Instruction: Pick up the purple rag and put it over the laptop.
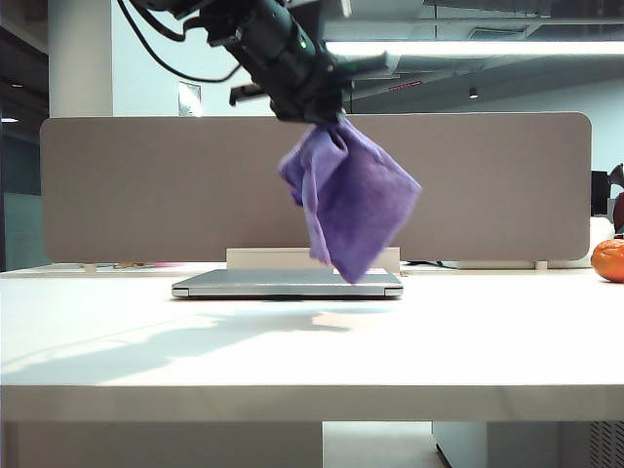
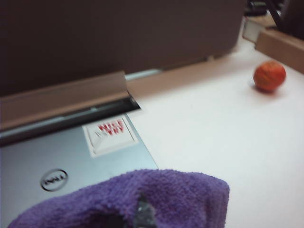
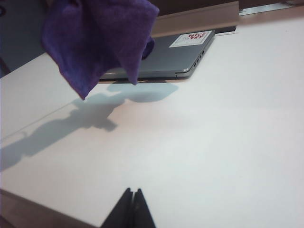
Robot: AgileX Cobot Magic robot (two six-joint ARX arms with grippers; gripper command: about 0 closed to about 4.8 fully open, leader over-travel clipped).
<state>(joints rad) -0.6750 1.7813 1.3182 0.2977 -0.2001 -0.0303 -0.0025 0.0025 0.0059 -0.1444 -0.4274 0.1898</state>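
Note:
The purple rag point(image 1: 348, 200) hangs in the air from my left gripper point(image 1: 310, 109), which is shut on its top corner high above the table. Its lower tip dangles just above the right half of the closed silver-grey laptop point(image 1: 288, 284). In the left wrist view the rag point(image 2: 142, 202) bunches over the gripper point(image 2: 142, 216), with the laptop lid point(image 2: 57, 161) and its round logo beneath. My right gripper point(image 3: 132, 192) is shut with nothing in it, low over the bare white table, far from the laptop point(image 3: 166, 59) and the hanging rag point(image 3: 97, 38).
A white bar point(image 1: 263, 257) lies behind the laptop against the grey partition point(image 1: 146, 185). An orange fruit point(image 1: 609, 260) sits at the far right of the table point(image 1: 312, 341); it shows too as the orange fruit point(image 2: 269, 76) in the left wrist view.

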